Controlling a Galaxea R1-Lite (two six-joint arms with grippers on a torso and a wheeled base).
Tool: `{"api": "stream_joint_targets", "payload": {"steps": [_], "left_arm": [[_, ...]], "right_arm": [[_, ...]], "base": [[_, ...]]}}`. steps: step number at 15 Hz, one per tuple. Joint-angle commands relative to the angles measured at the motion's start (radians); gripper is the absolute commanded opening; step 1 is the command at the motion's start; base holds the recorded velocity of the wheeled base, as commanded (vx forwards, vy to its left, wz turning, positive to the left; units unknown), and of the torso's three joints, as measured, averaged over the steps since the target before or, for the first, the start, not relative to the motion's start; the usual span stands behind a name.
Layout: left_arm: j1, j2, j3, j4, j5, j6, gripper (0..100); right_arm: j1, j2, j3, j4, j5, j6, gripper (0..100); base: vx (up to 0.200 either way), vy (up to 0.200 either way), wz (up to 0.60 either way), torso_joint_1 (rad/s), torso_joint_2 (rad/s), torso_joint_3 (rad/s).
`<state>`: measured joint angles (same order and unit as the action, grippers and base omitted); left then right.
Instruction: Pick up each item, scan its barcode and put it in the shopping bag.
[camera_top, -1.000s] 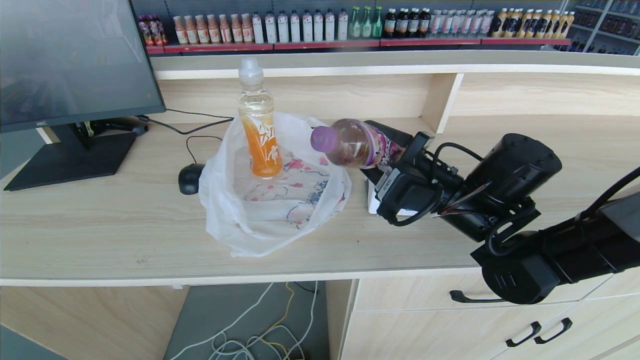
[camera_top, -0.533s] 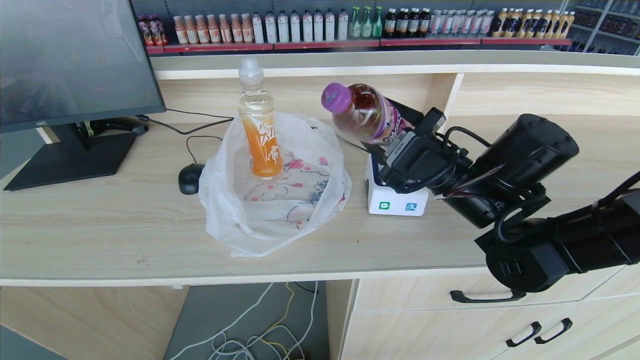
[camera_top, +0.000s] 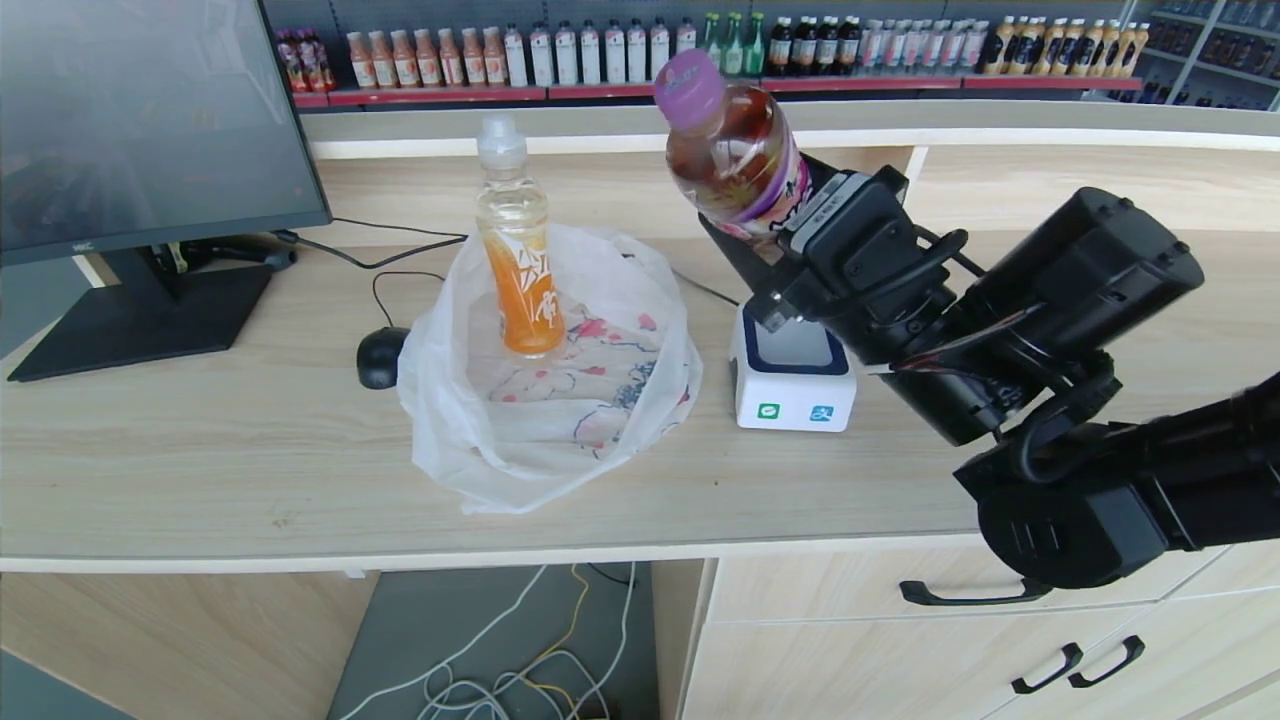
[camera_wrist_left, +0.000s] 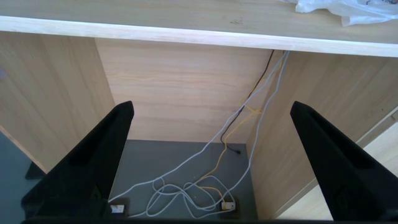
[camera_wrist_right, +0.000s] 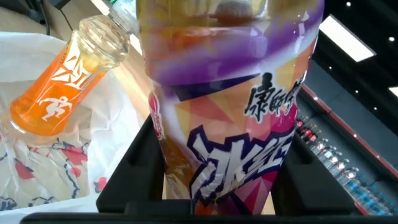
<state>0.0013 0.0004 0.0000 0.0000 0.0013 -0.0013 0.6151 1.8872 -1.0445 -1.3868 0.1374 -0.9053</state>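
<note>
I am looking at a shop counter, with a far shelf of drink bottles (camera_top: 620, 50) running along the back wall. The pale wooden surface (camera_top: 250, 450) is carrying a monitor (camera_top: 150, 120) at the far left. A black mouse (camera_top: 380, 357) is sitting to the right of the monitor's stand, touching the left edge of the bag.

The white shopping bag (camera_top: 560, 420) is lying open near the middle of the surface. An orange bottle (camera_top: 515, 270) is standing upright inside it.

Just to the right of the bag, a small white scanner (camera_top: 790, 390) is resting on the surface.

My right pincer (camera_top: 785, 215) is clenching the lower part of the purple-capped bottle (camera_top: 735, 150), holding it in the air above the scanner. The bottle is tilting, with its cap up and leaning left. In the right wrist view its bright label (camera_wrist_right: 230, 155) is sitting between the two black fingers (camera_wrist_right: 134, 168).

My left pincer (camera_wrist_left: 211, 106) is hanging released, fingers wide apart, above the level of the surface. It is facing the knee space under the surface, where loose cables (camera_wrist_left: 199, 180) are trailing on the floor.
</note>
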Motion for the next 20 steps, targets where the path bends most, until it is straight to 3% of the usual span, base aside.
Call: {"api": "stream_joint_targets", "payload": {"steps": [1,4,8,11,16,20], "left_arm": [[0.0,0.0,0.0,0.0,0.0,0.0,100],[0.0,0.0,0.0,0.0,-0.001,0.0,100],[0.0,0.0,0.0,0.0,0.0,0.0,100],[0.0,0.0,0.0,0.0,0.0,0.0,100],[0.0,0.0,0.0,0.0,0.0,0.0,100],[0.0,0.0,0.0,0.0,0.0,0.0,100]], "right_arm": [[0.031,-0.025,-0.002,-0.003,-0.027,0.043,0],[0.071,-0.027,0.0,-0.009,-0.044,0.152,0],[0.06,-0.046,0.011,-0.024,-0.142,0.454,0],[0.012,-0.06,0.055,-0.041,-0.142,0.626,0],[-0.152,-0.145,0.17,-0.098,-0.136,0.896,0],[-0.224,-0.295,0.386,-0.097,-0.144,0.875,0]], "base": [[0.0,0.0,0.0,0.0,0.0,0.0],[0.0,0.0,0.0,0.0,0.0,0.0],[0.0,0.0,0.0,0.0,0.0,0.0],[0.0,0.0,0.0,0.0,0.0,0.0],[0.0,0.0,0.0,0.0,0.0,0.0],[0.0,0.0,0.0,0.0,0.0,0.0]]}}
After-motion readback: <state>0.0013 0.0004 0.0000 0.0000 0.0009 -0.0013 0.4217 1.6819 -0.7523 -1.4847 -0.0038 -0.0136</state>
